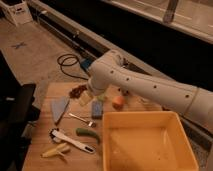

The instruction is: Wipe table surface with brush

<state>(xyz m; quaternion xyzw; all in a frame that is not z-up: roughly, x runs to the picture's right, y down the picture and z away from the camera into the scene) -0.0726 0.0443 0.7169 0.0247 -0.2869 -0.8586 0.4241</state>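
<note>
The hand [94, 94] hangs at the white arm's tip over the back of the wooden surface [44, 97] - released, grasping nothing. The brush [72, 141] lies flat at about 7 o'clock from it, well apart - dark head left, banana [56, 151] just beside it, yellow tub [150, 116] at 3 o'clock of the brush.

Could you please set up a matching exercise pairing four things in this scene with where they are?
Things:
1 brush
2 yellow tub
3 banana
4 gripper

Places:
A above the far middle of the table, at the white arm's end
B front-left corner
C right side
D lying flat just behind the banana

Pairs: 1-D, 2-C, 3-B, 4-A.
</note>
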